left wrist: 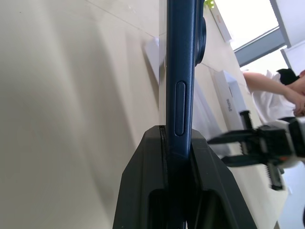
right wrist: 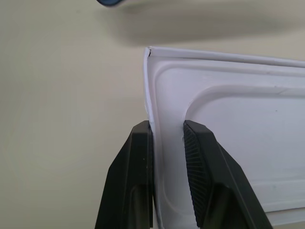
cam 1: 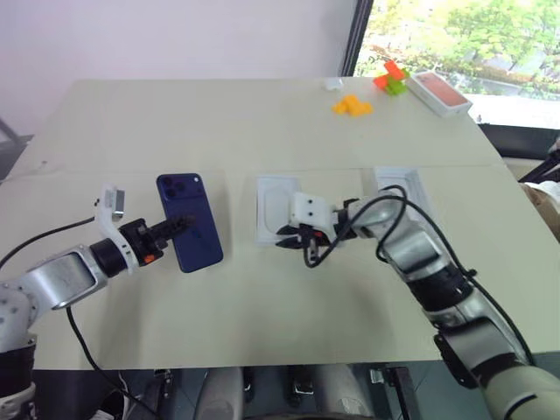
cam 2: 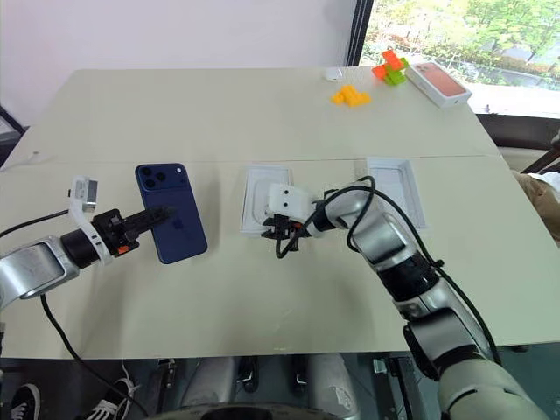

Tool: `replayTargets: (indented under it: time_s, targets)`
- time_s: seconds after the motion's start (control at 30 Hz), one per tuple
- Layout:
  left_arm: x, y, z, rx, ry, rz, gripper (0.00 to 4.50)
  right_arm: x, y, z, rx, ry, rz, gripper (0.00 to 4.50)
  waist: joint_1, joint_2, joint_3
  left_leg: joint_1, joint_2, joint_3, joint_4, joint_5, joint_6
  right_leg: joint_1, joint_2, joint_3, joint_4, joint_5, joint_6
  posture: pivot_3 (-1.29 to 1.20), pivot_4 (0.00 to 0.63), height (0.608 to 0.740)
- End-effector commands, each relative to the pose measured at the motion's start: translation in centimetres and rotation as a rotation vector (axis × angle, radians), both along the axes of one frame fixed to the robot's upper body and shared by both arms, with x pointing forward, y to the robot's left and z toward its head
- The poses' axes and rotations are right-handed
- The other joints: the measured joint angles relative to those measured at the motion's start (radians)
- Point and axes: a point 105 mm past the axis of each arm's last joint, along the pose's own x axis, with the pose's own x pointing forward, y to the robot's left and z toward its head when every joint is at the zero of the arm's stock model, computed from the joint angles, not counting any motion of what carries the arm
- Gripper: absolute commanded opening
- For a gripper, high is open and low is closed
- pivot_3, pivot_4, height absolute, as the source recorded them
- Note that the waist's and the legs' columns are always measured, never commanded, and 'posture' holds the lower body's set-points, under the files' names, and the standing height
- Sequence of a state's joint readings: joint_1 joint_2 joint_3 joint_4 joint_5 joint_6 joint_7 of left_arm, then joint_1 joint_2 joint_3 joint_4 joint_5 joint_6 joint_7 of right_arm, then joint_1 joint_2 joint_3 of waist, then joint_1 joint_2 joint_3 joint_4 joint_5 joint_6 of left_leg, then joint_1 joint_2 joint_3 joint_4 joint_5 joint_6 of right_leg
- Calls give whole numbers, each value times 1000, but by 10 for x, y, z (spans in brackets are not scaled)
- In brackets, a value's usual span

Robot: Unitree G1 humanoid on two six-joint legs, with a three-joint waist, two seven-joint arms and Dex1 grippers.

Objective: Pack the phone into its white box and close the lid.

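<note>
Head views: left gripper [cam 1: 179, 226] clamps phone [cam 1: 188, 220] off the table. Right wrist view: right gripper [right wrist: 167, 136] pinches box [right wrist: 248, 143] wall. Steady the box, lower phone flat into the recess

1. You are looking at an indoor test room, much like an office or robot lab.
2. A wide, plain beige desk [cam 1: 262, 122] stands against a bare white wall [cam 1: 175, 35].
3. A large window [cam 1: 464, 35] at the far right shows green trees outside.
4. Loose black cables [cam 1: 79, 341] trail across the desk's near edge.
</note>
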State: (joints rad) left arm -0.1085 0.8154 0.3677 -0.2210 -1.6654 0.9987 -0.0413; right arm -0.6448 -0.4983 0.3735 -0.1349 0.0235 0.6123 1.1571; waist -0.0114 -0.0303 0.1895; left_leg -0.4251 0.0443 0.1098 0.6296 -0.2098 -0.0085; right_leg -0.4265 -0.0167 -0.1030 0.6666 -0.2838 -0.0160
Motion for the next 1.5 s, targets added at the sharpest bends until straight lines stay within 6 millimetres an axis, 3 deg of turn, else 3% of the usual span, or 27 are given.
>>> replayTargets:
  time_s: [0.03,0.27,0.63,0.8,0.93,1.1,1.3,1.5]
  targets:
    - [-1,-6,17,-6,-84,-38,0,-29,-5,9,47,29,38,673,1,0,0,0,0,0,0,0,0,0,0,0,0,0,0,0,150,737]
    - [3,-9,16,-15,-85,-70,0,-44,-16,-5,64,118,-1,673,2,0,0,0,0,0,1,0,0,0,0,0,0,-1,3,0,150,737]
    - [8,-12,16,-10,-85,-89,0,-50,-1,-12,65,134,33,673,0,-1,-1,1,0,0,1,0,0,0,0,0,0,-1,3,0,150,737]
    - [7,-14,14,-36,-67,-96,0,-45,-1,-4,78,112,35,2892,1,-1,-1,0,0,0,1,0,0,0,0,0,0,-1,3,0,150,737]
    - [7,-23,14,-68,-48,-126,0,-43,-4,8,105,107,54,2892,1,-1,0,0,0,0,1,0,0,0,0,0,0,-1,3,0,150,737]
    - [8,-41,20,-86,-45,-201,0,-21,-19,32,195,75,-4,2892,7,-1,0,0,0,0,2,0,0,0,0,0,0,-1,3,0,150,737]
    - [18,-50,27,-82,-57,-238,0,25,-56,12,27,-101,-177,2892,7,-1,0,0,-1,0,2,0,1,1,0,0,0,-1,4,0,150,737]
    - [22,-62,30,-93,-63,-281,0,44,-70,9,-12,-158,-230,2892,0,-1,0,0,0,0,2,1,-1,1,2,0,0,-1,3,0,150,737]
